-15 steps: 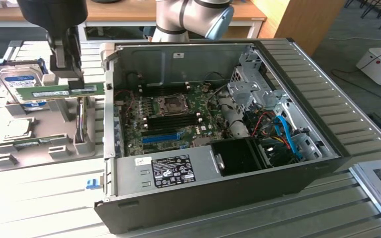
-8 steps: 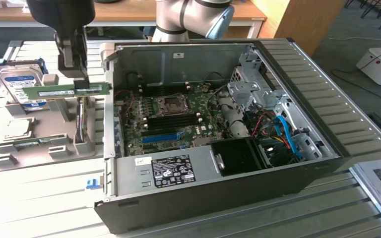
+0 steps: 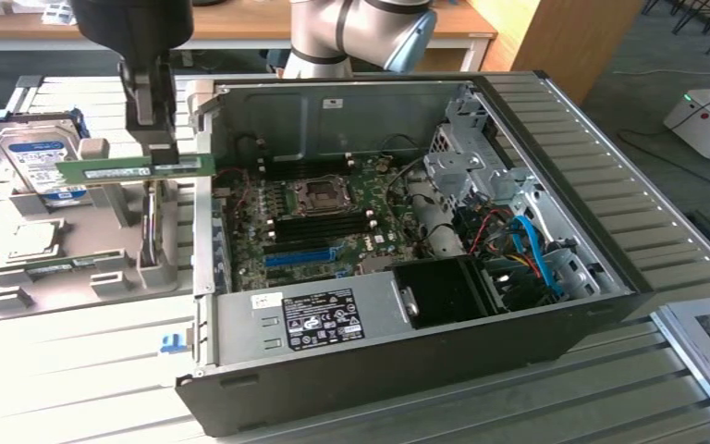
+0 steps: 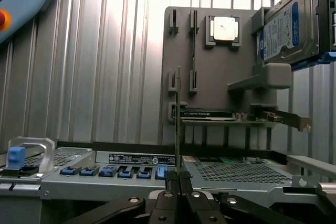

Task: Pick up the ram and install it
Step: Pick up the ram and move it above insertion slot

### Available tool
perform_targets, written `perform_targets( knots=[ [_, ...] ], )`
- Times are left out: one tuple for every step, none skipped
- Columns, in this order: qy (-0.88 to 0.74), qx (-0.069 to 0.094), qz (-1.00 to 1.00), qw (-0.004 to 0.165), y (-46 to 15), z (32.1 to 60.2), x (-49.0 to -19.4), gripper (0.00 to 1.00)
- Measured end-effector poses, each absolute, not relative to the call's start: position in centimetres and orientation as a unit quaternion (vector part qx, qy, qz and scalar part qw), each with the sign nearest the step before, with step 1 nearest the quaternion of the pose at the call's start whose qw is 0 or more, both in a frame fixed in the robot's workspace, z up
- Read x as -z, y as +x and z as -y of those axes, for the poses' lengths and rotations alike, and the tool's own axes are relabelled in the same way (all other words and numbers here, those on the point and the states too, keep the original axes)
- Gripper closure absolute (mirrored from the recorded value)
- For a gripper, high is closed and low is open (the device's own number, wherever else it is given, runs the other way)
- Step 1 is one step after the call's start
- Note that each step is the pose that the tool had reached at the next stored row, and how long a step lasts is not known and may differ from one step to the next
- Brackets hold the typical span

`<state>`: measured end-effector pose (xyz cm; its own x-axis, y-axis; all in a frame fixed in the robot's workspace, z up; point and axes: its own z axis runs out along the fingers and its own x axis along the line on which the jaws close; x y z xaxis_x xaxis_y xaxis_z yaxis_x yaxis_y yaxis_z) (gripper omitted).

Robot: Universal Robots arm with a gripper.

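Note:
The ram [image 3: 145,170], a slim green stick with a pale label, hangs level in the air above the grey parts holder [image 3: 78,282], just outside the open computer case's [image 3: 454,314] wall on the exterior view's left. My gripper [image 3: 158,153] is shut on the stick's upper edge near its middle. In the wrist view the ram [image 4: 178,119] shows edge-on as a thin line rising from my gripper [image 4: 177,178], pinched between both fingers. The motherboard [image 3: 318,222] lies inside the case, with dark memory slots [image 3: 321,226] near the processor socket.
The holder carries an upright hard drive [image 3: 37,159] [image 4: 286,24], a processor chip [image 3: 32,239] [image 4: 224,29] and an expansion card [image 4: 220,115]. A blue slot [image 3: 299,257] sits on the motherboard, with the power supply [image 3: 318,319] and drive cage [image 3: 479,157] around it. Everything rests on a slatted metal table [image 3: 71,370].

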<state>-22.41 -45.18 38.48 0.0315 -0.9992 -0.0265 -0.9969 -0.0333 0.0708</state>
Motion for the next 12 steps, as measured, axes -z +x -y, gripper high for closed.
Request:
perform_targets(
  knots=[
    [0.718,0.035,0.695,0.017,-22.2,45.2,-38.5,0.89],
    [0.718,0.035,0.695,0.017,-22.1,45.2,-38.5,0.89],
    [0.718,0.035,0.695,0.017,-21.9,45.2,-38.5,0.89],
    [0.718,0.035,0.695,0.017,-21.8,45.2,-38.5,0.89],
    [0.718,0.036,0.695,0.018,-21.6,45.2,-38.5,0.89],
    [0.718,0.036,0.695,0.018,-21.4,45.2,-38.5,0.89],
    [0.718,0.036,0.695,0.018,-21.3,45.2,-38.5,0.89],
    [0.718,0.037,0.695,0.019,-21.1,45.2,-38.5,0.89],
    [0.718,0.037,0.695,0.019,-21.0,45.2,-38.5,0.89],
    [0.718,0.037,0.695,0.019,-20.8,45.2,-38.5,0.89],
    [0.718,0.038,0.695,0.019,-20.6,45.2,-38.5,0.89],
    [0.718,0.038,0.695,0.020,-20.4,45.2,-38.5,0.89]
  ],
)
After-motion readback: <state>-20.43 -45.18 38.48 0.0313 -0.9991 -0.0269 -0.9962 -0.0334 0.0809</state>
